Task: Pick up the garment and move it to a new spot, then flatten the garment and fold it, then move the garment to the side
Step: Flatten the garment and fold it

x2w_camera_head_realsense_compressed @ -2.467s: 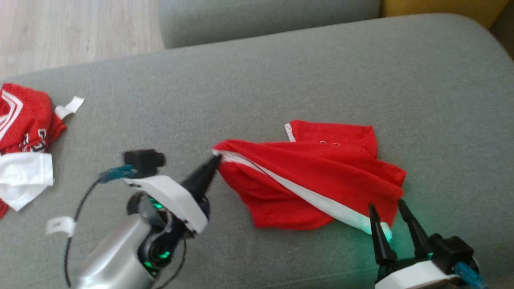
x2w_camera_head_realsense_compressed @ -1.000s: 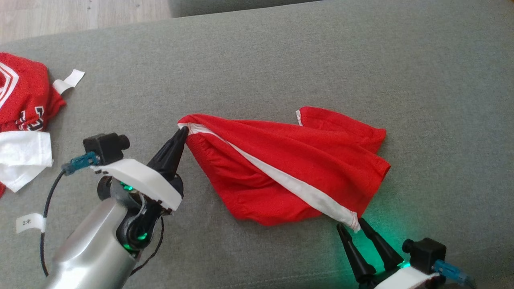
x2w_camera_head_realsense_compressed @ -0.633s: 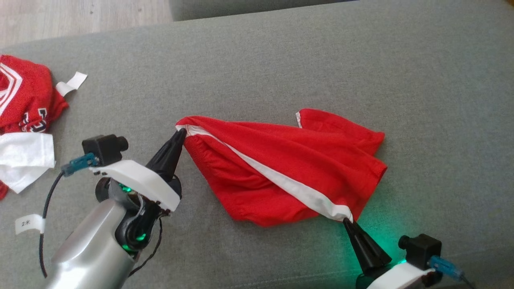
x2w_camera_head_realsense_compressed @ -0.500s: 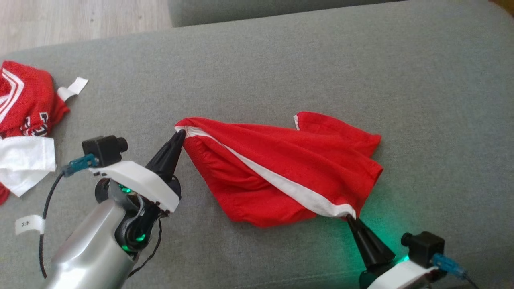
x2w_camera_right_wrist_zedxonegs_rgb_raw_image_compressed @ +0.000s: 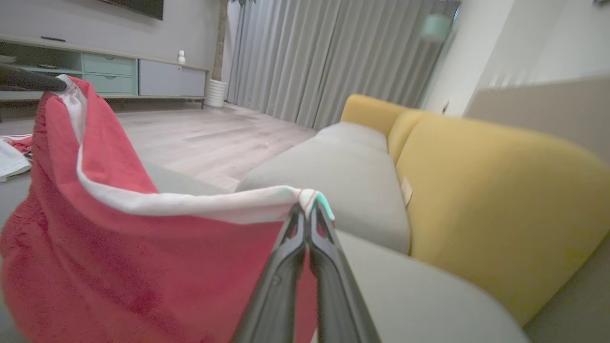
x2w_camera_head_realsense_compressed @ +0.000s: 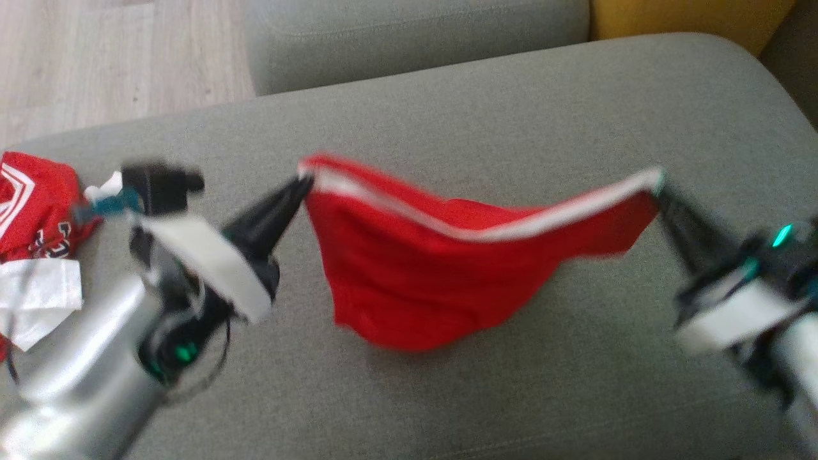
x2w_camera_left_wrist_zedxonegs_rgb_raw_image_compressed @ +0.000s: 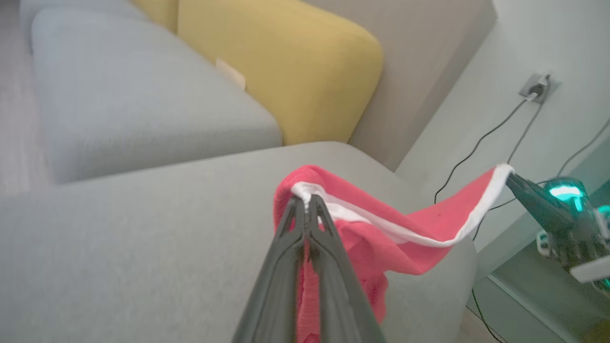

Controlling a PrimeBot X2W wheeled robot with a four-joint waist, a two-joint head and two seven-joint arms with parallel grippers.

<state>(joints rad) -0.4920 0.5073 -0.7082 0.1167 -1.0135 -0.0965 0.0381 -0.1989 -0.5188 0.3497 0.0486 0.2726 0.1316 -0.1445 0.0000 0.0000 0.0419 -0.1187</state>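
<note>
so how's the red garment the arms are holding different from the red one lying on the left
The held garment hangs stretched between the left pincer and right pincer, each shut on its white band; the left garment lies crumpled on the sofa cushion, untouched. The held garment is plain red with one white band; the left garment shows white angled stripes and lettering. Both are red with white trim.

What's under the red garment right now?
Grey sofa cushion shows below the red garment, hung between left tool and right tool; the patch behind the cloth is covered.
</note>
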